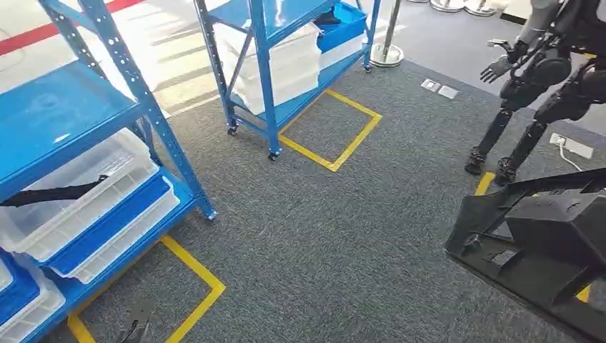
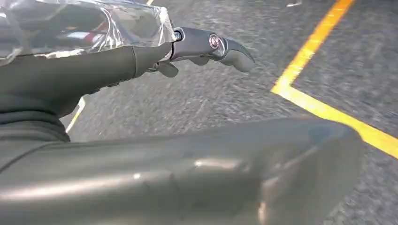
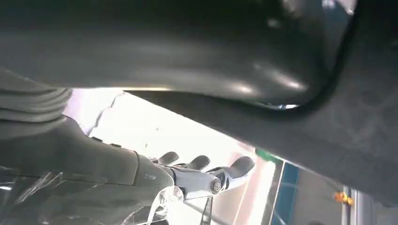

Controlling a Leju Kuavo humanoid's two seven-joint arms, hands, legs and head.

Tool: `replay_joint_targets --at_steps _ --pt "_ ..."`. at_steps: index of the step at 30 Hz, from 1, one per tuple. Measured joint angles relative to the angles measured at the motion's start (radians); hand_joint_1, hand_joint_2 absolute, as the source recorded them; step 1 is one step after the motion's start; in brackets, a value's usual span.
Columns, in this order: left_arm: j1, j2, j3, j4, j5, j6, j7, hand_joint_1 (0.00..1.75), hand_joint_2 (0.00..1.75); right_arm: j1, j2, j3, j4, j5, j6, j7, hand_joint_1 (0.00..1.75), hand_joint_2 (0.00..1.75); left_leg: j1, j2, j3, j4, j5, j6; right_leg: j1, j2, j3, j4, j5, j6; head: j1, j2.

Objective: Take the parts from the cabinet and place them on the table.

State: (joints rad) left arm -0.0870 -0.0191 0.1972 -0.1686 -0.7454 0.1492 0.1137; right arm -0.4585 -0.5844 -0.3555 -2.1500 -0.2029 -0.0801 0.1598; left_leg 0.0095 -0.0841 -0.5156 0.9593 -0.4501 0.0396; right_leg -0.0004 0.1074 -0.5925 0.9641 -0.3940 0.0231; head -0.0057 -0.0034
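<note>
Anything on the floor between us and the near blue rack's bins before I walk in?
Nothing visible does. Between the robot and the near blue rack with its white bins there is just carpet and yellow tape. The black frame is in the robot's right hand.

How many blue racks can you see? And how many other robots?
Blue racks: 2
Other robots: 1
Total: 3

Bright daylight, floor (image 1: 179, 64) glare top-left; wrist views motion-blurred; right wrist backlit, overexposed.
</note>
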Motion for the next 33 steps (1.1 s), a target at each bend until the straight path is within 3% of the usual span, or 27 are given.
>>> replay_joint_targets --at_steps 2,3,4,5,6,7,9,10,11,13,14,15,16,18,19,20,21,22,24,25,26,27,28,29,30,31,33 --pt "0.0 0.0 0.0 0.0 -0.001 0.0 0.0 0.0 0.0 0.003 -0.001 -0.001 0.0 0.008 0.0 0.0 0.0 0.0 -0.005 0.019 -0.002 -0.001 0.0 -0.003 -0.008 0.023 -0.009 -0.004 0.009 0.011 0.001 0.0" --pt "-0.001 0.0 0.0 0.0 -0.001 0.0 0.0 0.0 0.0 0.006 -0.003 -0.002 0.0 0.015 0.0 0.0 0.0 0.0 -0.009 0.031 -0.001 -0.002 0.003 0.002 -0.012 0.034 -0.01 -0.009 0.014 0.02 0.0 0.0" --pt "-0.005 0.0 0.001 0.0 -0.001 0.0 0.0 0.0 0.0 0.007 -0.007 -0.005 0.0 0.018 -0.001 0.0 0.0 0.0 -0.002 0.044 0.0 -0.013 0.011 0.011 -0.01 0.044 -0.013 -0.01 0.017 0.025 0.0 0.0" --pt "-0.011 0.0 0.001 0.0 -0.001 0.0 0.0 0.0 0.0 0.01 -0.007 -0.008 0.0 0.024 -0.002 -0.001 0.0 0.0 -0.001 0.055 0.004 -0.021 0.017 0.017 -0.01 -0.004 -0.02 0.007 0.001 0.027 0.002 0.0" --pt "-0.012 0.0 0.002 0.0 -0.001 0.0 0.0 0.0 0.0 0.008 -0.008 -0.009 0.0 0.026 -0.003 -0.001 0.0 0.0 -0.001 0.066 0.005 -0.023 0.019 0.021 -0.007 -0.054 -0.04 0.055 -0.034 0.031 0.006 0.0" --pt "-0.009 0.0 0.002 0.0 -0.001 0.001 0.0 0.0 0.0 0.008 -0.012 -0.01 0.0 0.035 -0.004 -0.002 0.0 0.0 -0.002 0.076 0.005 -0.023 0.019 0.021 -0.007 -0.081 -0.069 0.128 -0.075 0.036 0.006 0.0" --pt "-0.005 0.0 0.005 0.0 -0.001 0.001 0.0 0.0 0.0 0.016 -0.008 -0.01 -0.001 0.046 -0.008 -0.001 0.0 0.0 -0.004 0.103 0.003 -0.022 0.018 0.022 -0.018 -0.094 -0.138 0.282 -0.14 0.045 0.007 0.0" --pt "-0.005 0.0 0.008 0.0 -0.001 0.001 0.0 0.0 0.0 0.017 -0.007 -0.01 0.0 0.05 -0.009 -0.001 0.0 0.0 -0.003 0.117 0.002 -0.022 0.018 0.022 -0.022 -0.096 -0.148 0.31 -0.143 0.049 0.007 0.0" --pt "-0.006 0.0 0.01 0.0 -0.001 0.001 0.0 0.0 0.0 0.018 -0.008 -0.01 0.0 0.056 -0.01 0.0 0.0 0.0 -0.003 0.13 0.004 -0.022 0.018 0.021 -0.025 -0.099 -0.131 0.283 -0.124 0.052 0.007 0.0" --pt "-0.008 0.0 0.011 0.0 -0.001 0.001 0.0 0.0 0.0 0.017 -0.008 -0.011 -0.001 0.068 -0.011 -0.001 0.0 0.0 -0.001 0.151 0.009 -0.022 0.014 0.015 -0.032 -0.115 -0.036 0.122 -0.051 0.057 0.007 0.0" --pt "-0.008 0.0 0.012 0.0 -0.001 0.0 0.0 0.0 0.0 0.017 -0.008 -0.011 -0.001 0.079 -0.013 -0.001 0.0 0.0 0.0 0.16 0.013 -0.02 0.01 0.009 -0.034 -0.15 0.023 0.026 -0.021 0.061 0.007 0.0" --pt "-0.008 0.002 0.013 0.0 -0.001 0.0 0.0 0.0 0.0 0.017 -0.008 -0.011 0.0 0.09 -0.016 0.0 0.0 0.0 -0.008 0.167 0.013 -0.018 0.004 -0.002 -0.02 -0.172 0.037 -0.005 -0.033 0.059 0.007 0.0" --pt "-0.01 0.004 0.013 0.0 -0.001 -0.001 0.0 0.0 0.0 0.019 -0.007 -0.011 -0.001 0.106 -0.019 -0.001 0.0 0.0 -0.008 0.174 0.014 -0.017 0.002 -0.009 -0.023 -0.155 0.031 -0.006 -0.027 0.043 0.003 0.0" --pt "-0.01 0.004 0.018 0.0 -0.001 -0.002 0.0 0.0 0.0 0.019 -0.008 -0.013 -0.001 0.131 -0.021 -0.001 0.0 0.0 -0.003 0.193 0.017 -0.022 0.005 -0.021 -0.011 -0.135 0.022 -0.004 -0.026 0.031 0.003 0.0" --pt "-0.011 0.004 0.018 0.0 -0.001 -0.002 0.0 0.0 0.0 0.019 -0.009 -0.015 -0.001 0.135 -0.021 -0.002 0.0 0.0 -0.001 0.204 0.017 -0.02 0.003 -0.026 -0.014 -0.123 0.02 -0.006 -0.022 0.021 0.003 0.0" --pt "-0.012 0.004 0.018 0.0 -0.001 -0.002 0.0 0.0 0.0 0.019 -0.012 -0.017 -0.001 0.147 -0.023 -0.002 0.0 0.0 0.005 0.182 0.013 -0.008 -0.01 -0.032 -0.018 -0.115 0.02 -0.008 -0.018 0.014 0.002 0.0" --pt "-0.011 0.002 0.017 0.0 -0.001 -0.003 0.0 0.0 0.0 0.019 -0.013 -0.018 -0.001 0.162 -0.026 -0.002 0.0 0.0 0.006 0.137 -0.006 0.041 -0.047 -0.033 -0.016 -0.105 0.018 -0.008 -0.017 0.005 0.002 0.0" --pt "-0.01 0.003 0.018 0.0 -0.001 -0.003 0.0 0.0 0.0 0.019 -0.013 -0.018 -0.001 0.171 -0.028 -0.003 0.0 0.0 0.006 0.116 -0.041 0.119 -0.09 -0.033 -0.015 -0.099 0.016 -0.007 -0.016 0.0 0.002 0.0" --pt "-0.007 0.003 0.019 0.0 -0.002 -0.002 0.001 0.0 0.0 0.026 -0.012 -0.018 -0.001 0.195 -0.032 -0.004 0.0 0.0 0.0 0.096 -0.124 0.293 -0.159 -0.033 -0.012 -0.076 0.014 -0.007 -0.015 -0.003 0.0 0.0" --pt "-0.006 0.003 0.019 0.0 -0.002 -0.002 0.001 0.0 0.0 0.028 -0.012 -0.018 -0.001 0.207 -0.033 -0.007 0.0 0.0 -0.001 0.094 -0.148 0.335 -0.162 -0.031 -0.01 -0.063 0.013 -0.007 -0.014 -0.004 0.0 0.0" --pt "-0.005 0.003 0.019 0.0 -0.002 -0.002 0.001 0.0 0.0 0.028 -0.012 -0.018 -0.001 0.22 -0.034 -0.01 0.0 0.0 -0.002 0.093 -0.147 0.322 -0.14 -0.026 -0.007 -0.048 0.014 -0.007 -0.014 -0.004 0.0 0.0" --pt "-0.006 0.003 0.019 0.0 -0.002 -0.002 0.001 0.0 0.0 0.028 -0.012 -0.018 -0.001 0.231 -0.036 -0.011 0.0 0.0 -0.006 0.09 -0.122 0.261 -0.099 -0.017 -0.005 -0.034 0.015 -0.006 -0.014 -0.004 0.0 0.0" --pt "-0.006 0.004 0.019 0.0 -0.002 0.0 0.001 0.0 0.0 0.028 -0.013 -0.021 -0.001 0.244 -0.036 -0.011 0.0 0.0 -0.009 0.08 -0.083 0.171 -0.05 -0.009 -0.003 -0.021 0.018 -0.006 -0.014 -0.004 0.0 0.0" --pt "-0.006 0.004 0.019 0.0 -0.002 0.0 0.001 0.0 0.0 0.029 -0.013 -0.023 -0.001 0.258 -0.038 -0.012 0.0 0.0 -0.012 0.049 -0.04 0.07 0.002 0.002 -0.004 -0.009 0.02 -0.007 -0.014 -0.004 0.0 0.0" --pt "-0.006 0.006 0.019 0.0 -0.002 0.001 0.002 0.0 0.0 0.029 -0.012 -0.024 -0.001 0.271 -0.04 -0.012 0.0 0.0 -0.013 0.002 -0.02 0.013 0.017 0.013 -0.004 0.001 0.017 -0.007 -0.013 -0.003 0.0 0.0" --pt "-0.004 0.007 0.019 0.0 -0.002 0.001 0.002 0.0 0.0 0.03 -0.012 -0.024 -0.001 0.279 -0.041 -0.012 0.0 0.0 -0.009 0.008 -0.011 -0.009 0.014 0.01 -0.001 0.016 0.011 -0.003 -0.012 -0.001 0.0 0.0" --pt "-0.004 0.008 0.02 0.0 -0.003 0.003 0.004 0.0 0.0 0.038 -0.014 -0.027 -0.001 0.297 -0.043 -0.011 0.0 0.0 -0.014 0.027 -0.013 -0.006 0.014 0.009 -0.01 0.038 0.003 -0.007 -0.005 0.01 -0.001 0.0"
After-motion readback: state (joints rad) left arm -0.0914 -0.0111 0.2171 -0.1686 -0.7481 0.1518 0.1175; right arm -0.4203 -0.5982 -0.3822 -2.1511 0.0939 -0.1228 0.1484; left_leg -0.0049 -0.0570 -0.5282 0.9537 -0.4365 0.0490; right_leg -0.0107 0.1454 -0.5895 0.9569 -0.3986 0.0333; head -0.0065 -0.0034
